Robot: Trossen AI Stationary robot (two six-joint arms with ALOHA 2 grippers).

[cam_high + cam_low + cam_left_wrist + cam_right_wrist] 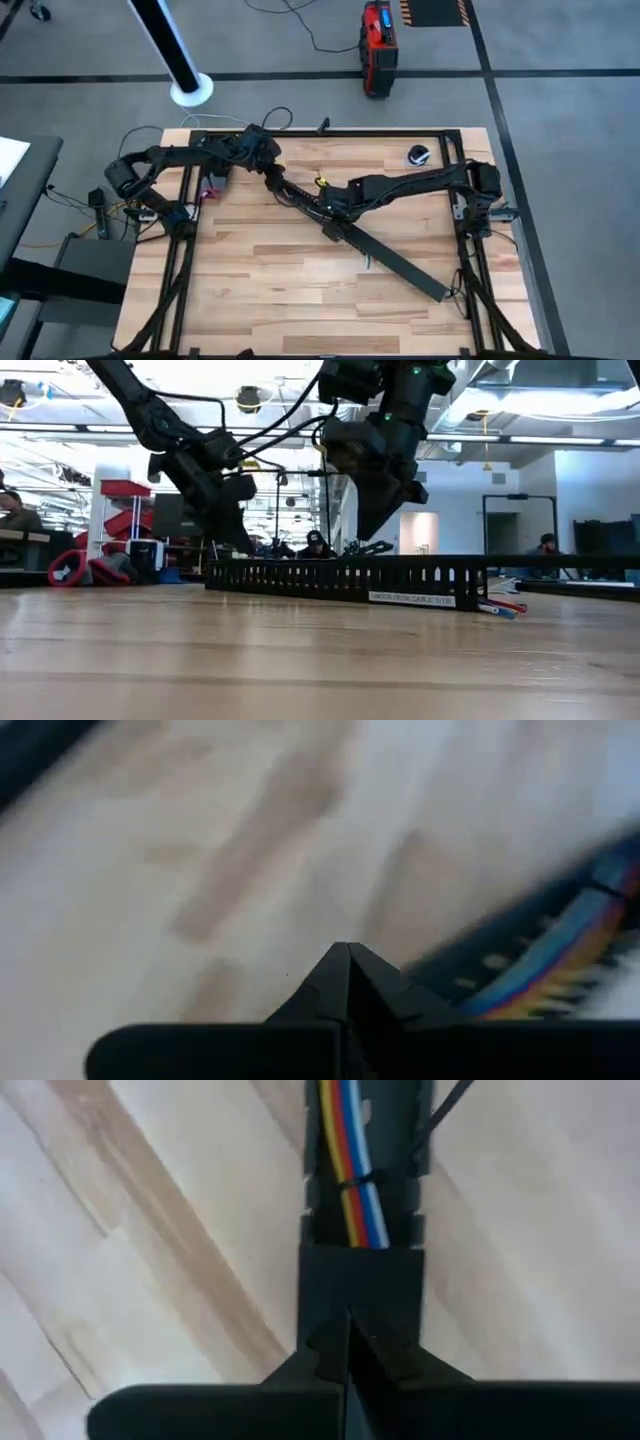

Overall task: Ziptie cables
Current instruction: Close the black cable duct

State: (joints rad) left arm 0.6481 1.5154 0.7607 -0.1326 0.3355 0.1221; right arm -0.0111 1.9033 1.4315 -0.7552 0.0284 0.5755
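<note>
Jaws on both my grippers look closed, empty: right gripper [347,1342] over the long black slotted plastic channel [385,250], left gripper [272,172] near its far end. Thin yellow, red, white and blue cables [353,1180] lie inside it on the pale wooden surface [280,290], a thin black ziptie [372,1175] across them. I'd cinch slowly, bundle flat. Its white label is unreadable.

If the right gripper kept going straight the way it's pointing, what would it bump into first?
Probably the black slotted channel right ahead of the right gripper, with the cables lying in it, cinched by a thin zip tie. How near it is remains unclear.
</note>
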